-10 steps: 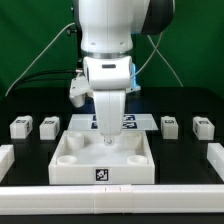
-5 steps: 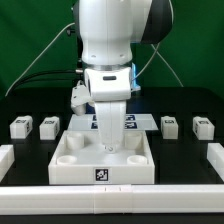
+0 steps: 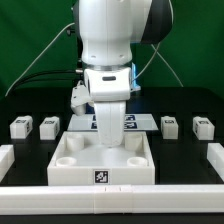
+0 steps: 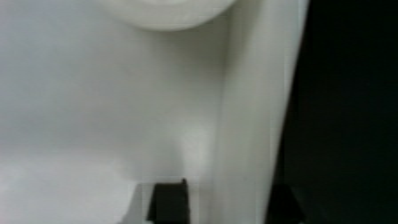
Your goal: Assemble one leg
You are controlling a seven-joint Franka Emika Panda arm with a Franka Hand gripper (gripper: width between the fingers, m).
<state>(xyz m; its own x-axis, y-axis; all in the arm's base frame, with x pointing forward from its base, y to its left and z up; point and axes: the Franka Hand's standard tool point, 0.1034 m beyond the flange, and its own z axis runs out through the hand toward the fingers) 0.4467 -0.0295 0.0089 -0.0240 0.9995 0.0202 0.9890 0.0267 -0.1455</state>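
Observation:
Four small white legs with tags lie on the black table: two on the exterior view's left (image 3: 20,127) (image 3: 49,125) and two on the right (image 3: 171,125) (image 3: 202,127). My gripper (image 3: 108,141) is lowered at the far wall of the large white recessed panel (image 3: 70,160) and touches none of the legs. In the wrist view one dark finger (image 4: 167,201) shows inside the panel's white wall (image 4: 249,120), with a round socket (image 4: 169,12) beyond. The other finger is lost against the black table, but the jaws are partly open and closing.
The marker board (image 3: 129,122) lies behind the panel, partly hidden by the arm. White rails run along the table at the left (image 3: 5,156), the right (image 3: 216,155) and the front (image 3: 110,200). Cables hang behind the arm.
Between one second and half a second ago the arm's wrist shifted slightly toward the exterior view's right and lower. Since then the gripper has been closing.

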